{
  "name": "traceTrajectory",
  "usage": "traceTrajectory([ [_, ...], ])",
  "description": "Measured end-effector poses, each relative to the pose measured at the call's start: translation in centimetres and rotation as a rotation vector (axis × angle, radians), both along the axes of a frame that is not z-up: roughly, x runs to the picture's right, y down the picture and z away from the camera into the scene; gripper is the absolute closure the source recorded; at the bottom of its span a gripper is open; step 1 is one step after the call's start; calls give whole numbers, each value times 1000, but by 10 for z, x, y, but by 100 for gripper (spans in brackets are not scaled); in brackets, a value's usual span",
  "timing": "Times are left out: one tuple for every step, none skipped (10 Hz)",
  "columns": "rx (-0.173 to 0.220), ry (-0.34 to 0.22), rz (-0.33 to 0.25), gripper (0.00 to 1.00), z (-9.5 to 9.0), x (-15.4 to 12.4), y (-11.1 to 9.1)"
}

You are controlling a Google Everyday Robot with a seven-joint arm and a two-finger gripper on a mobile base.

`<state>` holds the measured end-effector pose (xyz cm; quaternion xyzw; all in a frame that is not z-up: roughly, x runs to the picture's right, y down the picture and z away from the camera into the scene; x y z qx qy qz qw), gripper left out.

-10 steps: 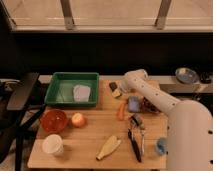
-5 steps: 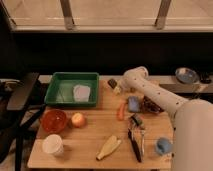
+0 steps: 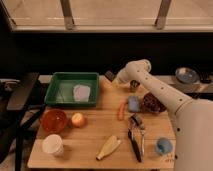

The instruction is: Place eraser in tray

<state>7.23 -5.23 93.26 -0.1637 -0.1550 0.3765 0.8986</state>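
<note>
The green tray [image 3: 56,85] sits at the table's back left with a white crumpled item [image 3: 81,92] inside. My gripper [image 3: 110,76] is at the end of the white arm [image 3: 150,82], just right of the tray's right rim and a little above the table. A small flat black block, the eraser [image 3: 108,75], shows at its tip, and the gripper looks shut on it.
An orange-red bowl [image 3: 54,120], a round fruit [image 3: 77,119] and a white cup [image 3: 52,145] lie front left. A carrot [image 3: 121,111], a light blue block [image 3: 134,103], a dark can [image 3: 134,86], black-handled utensils [image 3: 135,142], a yellow item [image 3: 109,147] and a blue cup [image 3: 162,146] lie to the right.
My gripper has risen and moved back and slightly left, closer to the tray's right rim, with the black block at its tip. Nothing else on the table has shifted.
</note>
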Motion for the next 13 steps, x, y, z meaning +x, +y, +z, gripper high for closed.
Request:
traceTrajectory([
  [-4, -50, -24, 100, -7, -16, -2],
  [-8, -107, -62, 100, -17, -38, -2],
  [-7, -151, -96, 100, -25, -58, 0],
  [-8, -200, -131, 100, -34, -82, 3],
  [-11, -238, -158, 100, -41, -102, 5],
  [-19, -302, -212, 100, -52, -134, 15],
  [-28, -342, -250, 100, -61, -153, 21],
  [-35, -365, -274, 100, -65, -162, 26],
  [-35, -366, -275, 100, -66, -161, 26],
  [-34, -364, -274, 100, -66, -160, 26],
  [-34, -365, -274, 100, -66, -161, 26],
  [-34, -365, -275, 100, -66, -161, 26],
  [-33, -360, -280, 100, -64, -160, 26],
])
